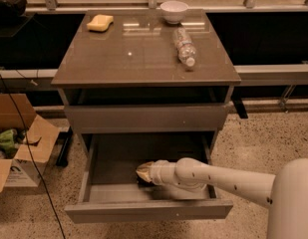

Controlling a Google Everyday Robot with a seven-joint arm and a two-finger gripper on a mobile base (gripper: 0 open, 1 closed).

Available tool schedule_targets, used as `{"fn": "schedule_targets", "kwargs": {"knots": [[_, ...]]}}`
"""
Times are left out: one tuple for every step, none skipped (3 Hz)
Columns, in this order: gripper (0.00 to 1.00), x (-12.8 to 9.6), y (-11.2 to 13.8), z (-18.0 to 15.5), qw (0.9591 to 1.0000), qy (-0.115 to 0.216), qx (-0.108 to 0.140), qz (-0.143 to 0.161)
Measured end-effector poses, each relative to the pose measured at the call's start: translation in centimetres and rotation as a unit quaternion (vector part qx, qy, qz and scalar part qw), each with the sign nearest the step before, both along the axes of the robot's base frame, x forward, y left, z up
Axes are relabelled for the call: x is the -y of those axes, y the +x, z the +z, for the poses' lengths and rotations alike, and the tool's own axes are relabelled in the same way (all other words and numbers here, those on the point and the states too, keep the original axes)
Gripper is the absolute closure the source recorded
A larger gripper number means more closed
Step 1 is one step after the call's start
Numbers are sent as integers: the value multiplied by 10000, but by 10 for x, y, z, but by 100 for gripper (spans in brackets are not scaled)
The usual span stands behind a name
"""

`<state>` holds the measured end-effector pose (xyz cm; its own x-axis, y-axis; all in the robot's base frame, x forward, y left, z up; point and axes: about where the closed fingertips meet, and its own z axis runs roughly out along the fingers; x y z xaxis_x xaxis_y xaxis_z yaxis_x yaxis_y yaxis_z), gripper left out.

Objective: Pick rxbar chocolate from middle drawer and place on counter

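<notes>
Rxbar chocolate (141, 181) showed only as a dark patch on the floor of the middle drawer (148, 210), right under the gripper (144, 172), a little left of the drawer's centre. You had the drawer pulled well out toward you. The arm (228, 180) came in from the right, low over the drawer's right wall, with the gripper down at the drawer floor. I could not tell whether the gripper was closed on the bar or merely resting above it, so judge the pick as unconfirmed.

The main risk from there was a weak hold. A flat bar lying on a smooth floor offers little edge, and a lift begun too soon would likely have left it behind or dropped it back into the drawer.

Just beyond, the upper drawer front (146, 118) overhung the far part of the open drawer. Rising straight up from that deep inside could have knocked the gripper or the bar against its lower edge, so you needed to draw back toward the near side first.

Farther off, the counter (138, 59) carried a water bottle (184, 46) lying on its side at the right, a yellow sponge (100, 23) at the far left and a white bowl (174, 11) at the far edge. A careless approach from the right could have set the bottle rolling.
</notes>
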<state>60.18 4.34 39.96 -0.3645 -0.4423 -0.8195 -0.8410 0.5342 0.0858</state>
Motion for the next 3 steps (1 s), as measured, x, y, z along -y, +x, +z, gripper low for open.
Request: {"fn": "schedule_targets", "kwargs": {"knots": [[100, -1, 3, 21, 9985, 492, 229, -33], [100, 8, -6, 55, 9959, 828, 355, -23], [100, 25, -30, 106, 9941, 925, 529, 217]]}}
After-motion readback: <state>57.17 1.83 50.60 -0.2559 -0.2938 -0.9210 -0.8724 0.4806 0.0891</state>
